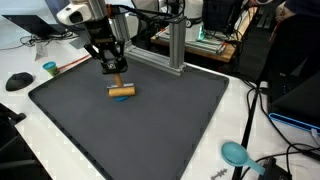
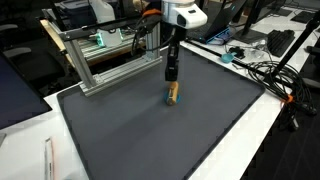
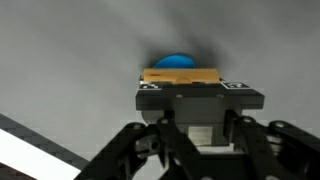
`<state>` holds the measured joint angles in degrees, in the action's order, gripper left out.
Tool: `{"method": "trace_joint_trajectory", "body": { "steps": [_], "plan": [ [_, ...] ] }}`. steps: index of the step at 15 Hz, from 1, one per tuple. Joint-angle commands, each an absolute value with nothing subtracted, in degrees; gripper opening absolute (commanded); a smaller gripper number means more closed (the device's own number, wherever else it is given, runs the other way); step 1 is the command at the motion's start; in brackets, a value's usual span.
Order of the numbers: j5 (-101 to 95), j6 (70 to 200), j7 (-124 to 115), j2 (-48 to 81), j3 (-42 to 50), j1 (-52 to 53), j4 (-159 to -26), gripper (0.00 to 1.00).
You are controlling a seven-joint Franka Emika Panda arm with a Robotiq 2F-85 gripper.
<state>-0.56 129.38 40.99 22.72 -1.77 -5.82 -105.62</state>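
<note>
A tan wooden roller with a handle sits low over the dark mat (image 1: 150, 125) with a small blue thing (image 1: 120, 98) right under it. My gripper (image 1: 112, 62) comes straight down onto the roller's handle and is shut on it. Both exterior views show the same stack, with the gripper (image 2: 172, 81) directly above the roller (image 2: 173, 94). In the wrist view the roller (image 3: 181, 75) lies just beyond a dark plate with two markers, and the blue thing (image 3: 175, 61) bulges past it. That plate hides my gripper's (image 3: 190, 92) own fingertips.
An aluminium frame (image 1: 176, 45) stands at the mat's back edge. A teal cup (image 1: 49, 69) and a black mouse (image 1: 18, 81) lie off the mat on the white table. A teal scoop (image 1: 235, 153) and cables (image 2: 268, 72) lie past the opposite side.
</note>
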Motion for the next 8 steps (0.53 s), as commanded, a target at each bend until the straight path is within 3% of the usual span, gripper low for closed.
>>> {"method": "trace_joint_trajectory", "body": {
  "steps": [1,8],
  "plan": [
    [-4.95,128.61,41.33,24.63,-0.15,-6.26,-110.57,0.22],
    [-5.53,128.44,41.36,24.33,-0.21,-6.21,-110.97,0.22]
  ]
}}
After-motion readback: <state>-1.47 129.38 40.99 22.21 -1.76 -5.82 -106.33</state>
